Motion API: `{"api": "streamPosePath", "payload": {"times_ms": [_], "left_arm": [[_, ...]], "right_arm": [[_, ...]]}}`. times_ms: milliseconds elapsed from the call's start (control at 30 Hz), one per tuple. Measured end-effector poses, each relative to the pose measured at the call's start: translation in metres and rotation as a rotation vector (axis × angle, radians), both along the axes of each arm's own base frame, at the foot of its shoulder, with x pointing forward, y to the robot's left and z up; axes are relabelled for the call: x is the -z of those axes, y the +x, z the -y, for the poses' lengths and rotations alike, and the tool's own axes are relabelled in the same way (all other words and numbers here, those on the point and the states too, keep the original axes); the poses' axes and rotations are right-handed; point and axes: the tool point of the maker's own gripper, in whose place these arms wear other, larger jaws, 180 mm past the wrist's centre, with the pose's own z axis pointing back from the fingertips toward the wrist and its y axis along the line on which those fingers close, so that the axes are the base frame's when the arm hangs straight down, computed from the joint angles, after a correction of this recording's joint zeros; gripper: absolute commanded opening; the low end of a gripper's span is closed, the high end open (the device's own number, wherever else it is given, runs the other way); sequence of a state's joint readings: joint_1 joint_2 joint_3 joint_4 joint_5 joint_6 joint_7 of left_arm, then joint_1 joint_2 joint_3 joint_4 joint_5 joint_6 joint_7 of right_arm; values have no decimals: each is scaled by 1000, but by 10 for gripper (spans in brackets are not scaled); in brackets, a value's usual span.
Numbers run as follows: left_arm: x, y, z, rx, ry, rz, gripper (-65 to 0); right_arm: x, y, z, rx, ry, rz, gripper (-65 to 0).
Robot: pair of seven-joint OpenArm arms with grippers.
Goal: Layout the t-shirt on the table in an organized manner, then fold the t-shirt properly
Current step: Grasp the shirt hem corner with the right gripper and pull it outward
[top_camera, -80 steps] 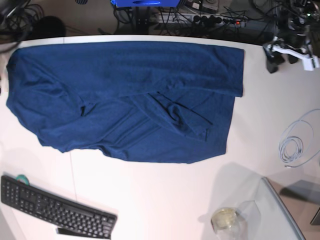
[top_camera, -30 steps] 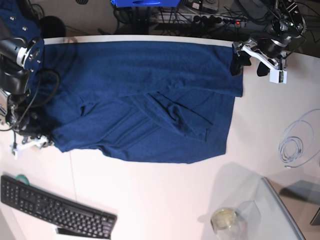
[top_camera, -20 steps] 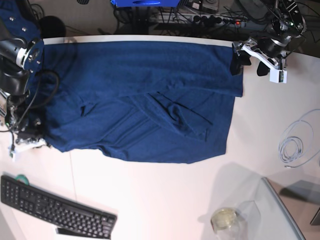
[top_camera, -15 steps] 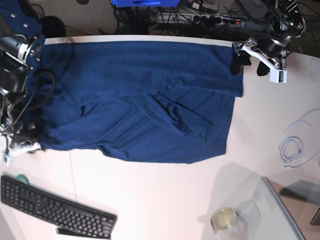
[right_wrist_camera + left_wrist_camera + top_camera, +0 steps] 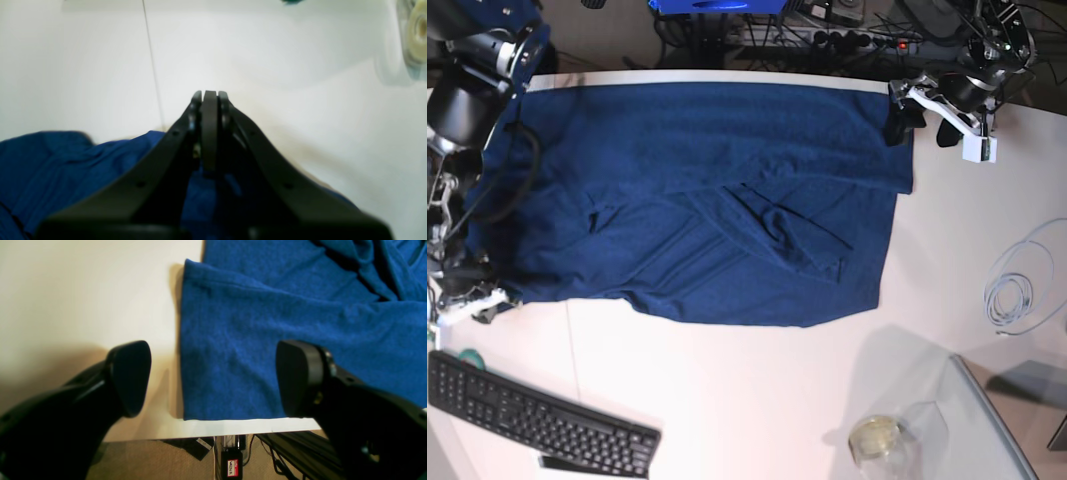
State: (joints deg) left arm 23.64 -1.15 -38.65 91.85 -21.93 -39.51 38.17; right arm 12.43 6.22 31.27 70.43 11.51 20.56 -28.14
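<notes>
The left gripper (image 5: 213, 380) hangs wide open over the far right corner of the t-shirt (image 5: 707, 200), one black finger (image 5: 128, 373) above bare table and the other above blue cloth — neither visibly touching. The right gripper (image 5: 210, 110) is pressed fully shut at the shirt's near left edge, with blue fabric bunched under its fingers; whether cloth is actually pinched between them I cannot tell. The navy shirt lies spread across the far half of the white table (image 5: 757, 390), with folds rumpled near its middle. A black keyboard (image 5: 537, 420), a coiled white cable (image 5: 1017, 290) and a glass panel (image 5: 997, 420) sit along the near side. Below the table's far edge, a small red-and-white label (image 5: 232, 467) carries printed lettering.
</notes>
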Motion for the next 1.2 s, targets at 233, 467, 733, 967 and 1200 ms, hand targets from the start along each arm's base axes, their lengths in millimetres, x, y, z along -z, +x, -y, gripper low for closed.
{"api": "streamPosePath", "payload": {"times_ms": [233, 467, 733, 967, 1200], "left_arm": [[0, 0, -1, 1, 2, 0, -94], [0, 0, -1, 1, 2, -1, -94], [0, 0, -1, 1, 3, 0, -94], [0, 0, -1, 1, 3, 0, -94], [0, 0, -1, 1, 4, -1, -94]], "right_arm": [[2, -37, -35, -74, -6, -49, -650], [25, -95, -62, -86, 18, -144, -650], [53, -132, -80, -95, 71, -267, -609], [25, -115, -72, -93, 29, -213, -321], [23, -34, -52, -95, 73, -186, -324]]}}
